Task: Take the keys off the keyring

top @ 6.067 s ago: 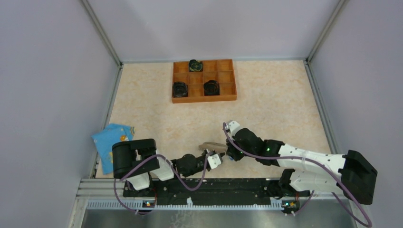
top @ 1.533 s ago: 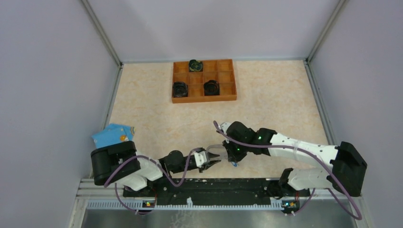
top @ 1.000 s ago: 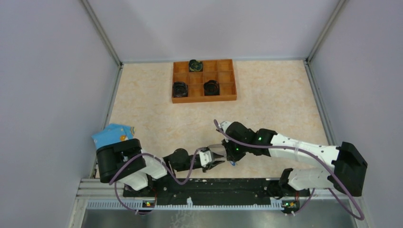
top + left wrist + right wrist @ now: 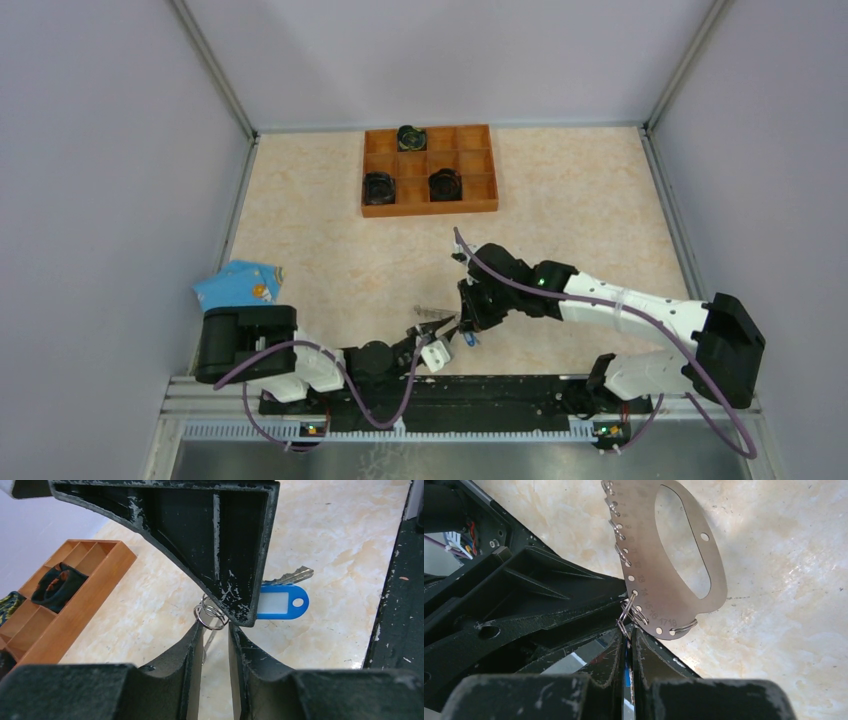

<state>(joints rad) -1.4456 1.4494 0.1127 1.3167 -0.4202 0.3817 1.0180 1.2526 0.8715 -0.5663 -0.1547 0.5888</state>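
Note:
The keyring (image 4: 644, 565), a grey oval plate with a notched, numbered rim and several small wire rings, hangs tilted above the table. In the top view it (image 4: 430, 313) sits between both grippers. My left gripper (image 4: 216, 627) is part open at the key's small wire ring. My right gripper (image 4: 629, 635) is shut on the key's small wire ring, which is hooked in the rim. The key (image 4: 292, 575), with its blue tag (image 4: 280, 601), sticks out behind the right finger and shows as a blue speck (image 4: 470, 338) in the top view.
A wooden compartment tray (image 4: 430, 207) with three round black objects (image 4: 443, 184) stands at the back. A light-blue packet (image 4: 238, 283) lies at the left edge. The black base rail (image 4: 430, 395) runs along the near edge, just behind the grippers.
The right gripper has stayed on the keyring, but the left has opened a little. Both grippers have risen a little, tilting the plate.

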